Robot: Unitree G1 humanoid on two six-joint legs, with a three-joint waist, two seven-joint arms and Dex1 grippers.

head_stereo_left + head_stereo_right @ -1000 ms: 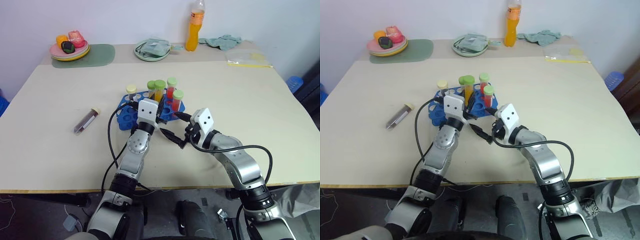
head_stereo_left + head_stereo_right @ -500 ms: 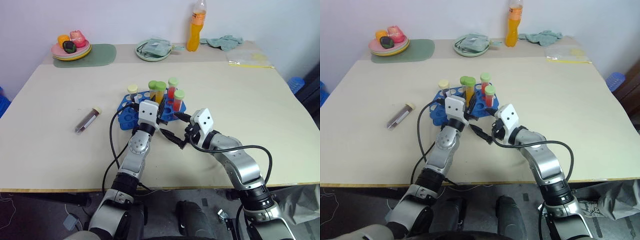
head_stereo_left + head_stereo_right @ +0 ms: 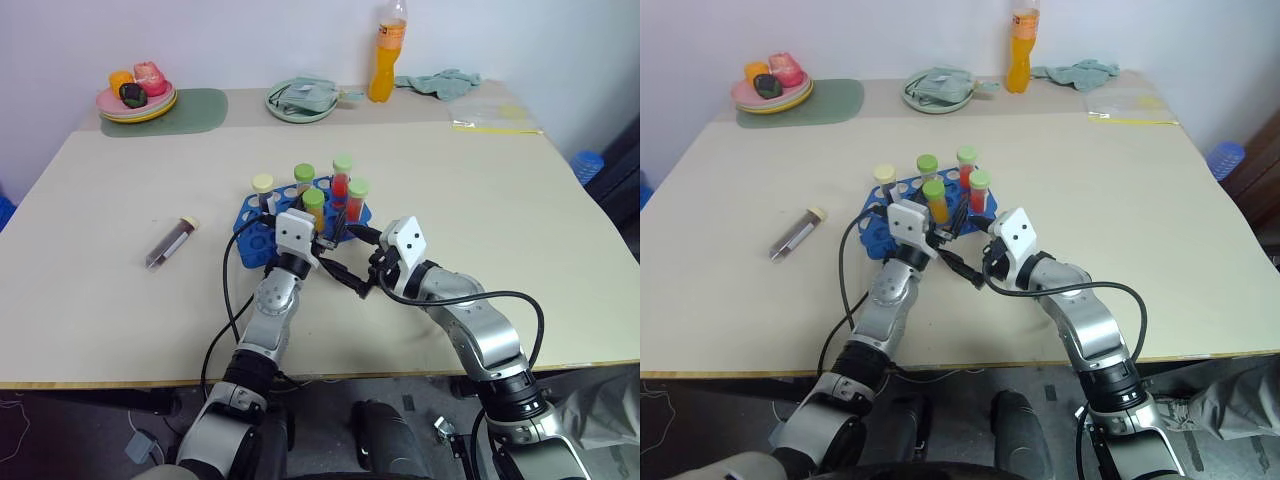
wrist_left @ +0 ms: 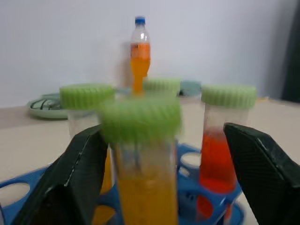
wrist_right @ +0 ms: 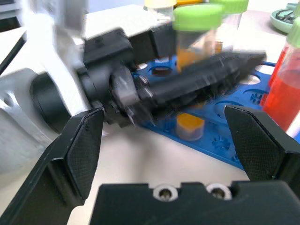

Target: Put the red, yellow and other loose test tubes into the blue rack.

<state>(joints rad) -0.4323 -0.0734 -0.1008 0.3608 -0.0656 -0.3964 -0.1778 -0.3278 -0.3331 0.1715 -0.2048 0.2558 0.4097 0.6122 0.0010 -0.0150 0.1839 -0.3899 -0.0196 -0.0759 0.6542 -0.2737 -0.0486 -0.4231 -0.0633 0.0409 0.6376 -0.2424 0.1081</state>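
The blue rack point(image 3: 254, 226) stands mid-table holding several capped tubes. A yellow-orange tube with a green cap point(image 3: 313, 206) stands in a front hole. My left gripper point(image 4: 162, 129) is open, one finger point(image 4: 84, 178) on each side of that tube and clear of it. Red tubes point(image 3: 342, 176) stand behind it to the right, and a cream-capped tube point(image 3: 262, 188) stands at the rack's left. A dark maroon tube point(image 3: 172, 242) lies loose on the table, left of the rack. My right gripper point(image 3: 342, 252) is open and empty, just right of the left one at the rack's front.
Along the back edge are an orange drink bottle point(image 3: 389, 50), a green plate point(image 3: 300, 102) holding a cloth, stacked plates of fruit point(image 3: 136, 98) on a green mat point(image 3: 196, 108), a teal cloth point(image 3: 440, 82) and a plastic bag point(image 3: 496, 118).
My left gripper has opened and let go of the yellow-orange tube, which now sits lower, down in the rack. The right gripper has kept still.
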